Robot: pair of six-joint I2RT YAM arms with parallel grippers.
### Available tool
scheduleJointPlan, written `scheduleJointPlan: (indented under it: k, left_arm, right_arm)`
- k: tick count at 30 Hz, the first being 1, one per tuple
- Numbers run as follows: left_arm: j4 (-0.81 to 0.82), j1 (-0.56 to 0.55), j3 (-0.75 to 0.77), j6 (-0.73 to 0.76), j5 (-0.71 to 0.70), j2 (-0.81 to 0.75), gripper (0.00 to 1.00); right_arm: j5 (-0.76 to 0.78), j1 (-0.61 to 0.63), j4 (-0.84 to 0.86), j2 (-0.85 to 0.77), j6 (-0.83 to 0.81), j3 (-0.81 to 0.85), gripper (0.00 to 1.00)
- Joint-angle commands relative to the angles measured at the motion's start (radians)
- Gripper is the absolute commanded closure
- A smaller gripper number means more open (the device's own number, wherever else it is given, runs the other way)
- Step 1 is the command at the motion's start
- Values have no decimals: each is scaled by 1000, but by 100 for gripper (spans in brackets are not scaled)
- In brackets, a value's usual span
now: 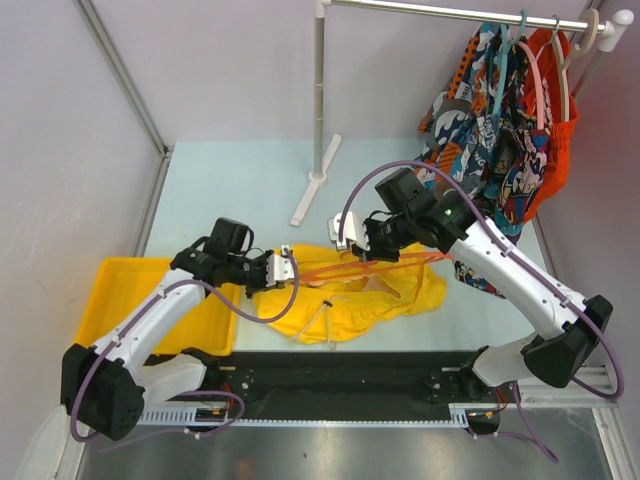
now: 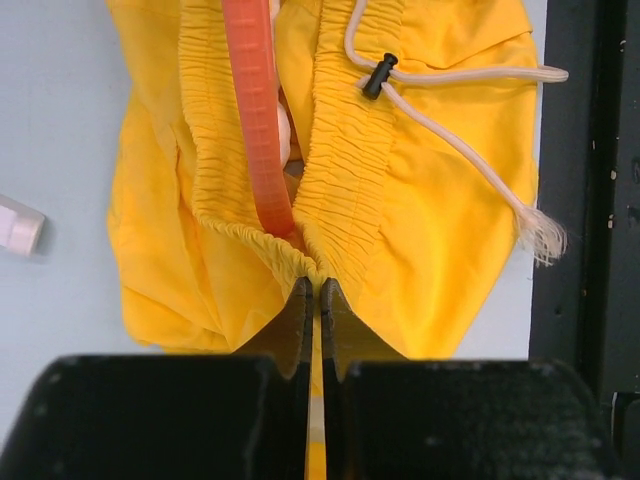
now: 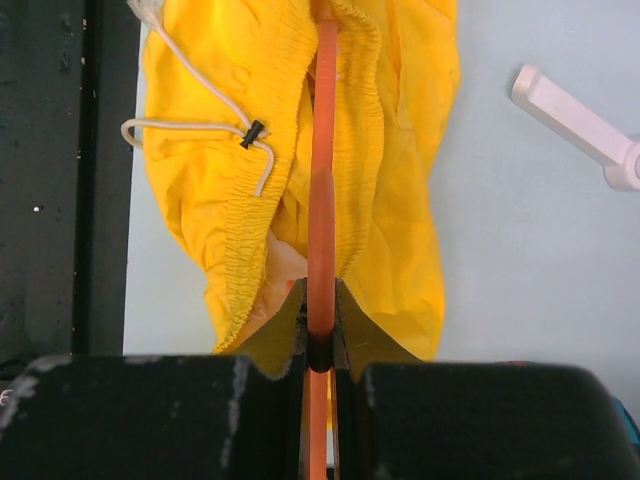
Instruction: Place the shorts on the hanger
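Near the front edge of the table (image 1: pixel 230 180), between the two arms, the shorts (image 1: pixel 355 300) lie crumpled. Their near hem stops just short of the black strip (image 1: pixel 340 380) running along that edge. Bare pale tabletop stretches from their far side to the white rack foot (image 1: pixel 312 190). A yellow bin (image 1: pixel 115 300) sits just beside them on the left, and printed clothes (image 1: pixel 495 130) hang from a rail (image 1: pixel 450 10) at the far right.

The fabric is bright yellow, thin and softly wrinkled. It has a tightly gathered elastic waistband (image 2: pixel 350 150) and a pale flat drawstring (image 2: pixel 460 75) with a frayed end and a small black toggle (image 2: pixel 380 75).

The hanger (image 1: pixel 400 262), thin orange plastic, passes through the waist opening. The left gripper (image 1: pixel 288 268) is pinched together on a fold of the waistband at the shorts' left end. The right gripper (image 1: pixel 352 240) is clamped on the hanger's bar at their far side.
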Motion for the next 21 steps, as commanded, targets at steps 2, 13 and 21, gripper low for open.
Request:
scheduleJointPlan:
  k: [2,13,21]
  left_arm:
    - [-15,-8,13,45,51,-73,100]
    - [-1,-33,54,-44,68,-125,100]
    - [33,-11,1,-85,47,-186,48]
  right_arm:
    - [-78,0,15,-38,-15,-7,100]
    - [-161,40,166,-35,64,-21,100]
    - [-205,33,192,-83,79,-55,100]
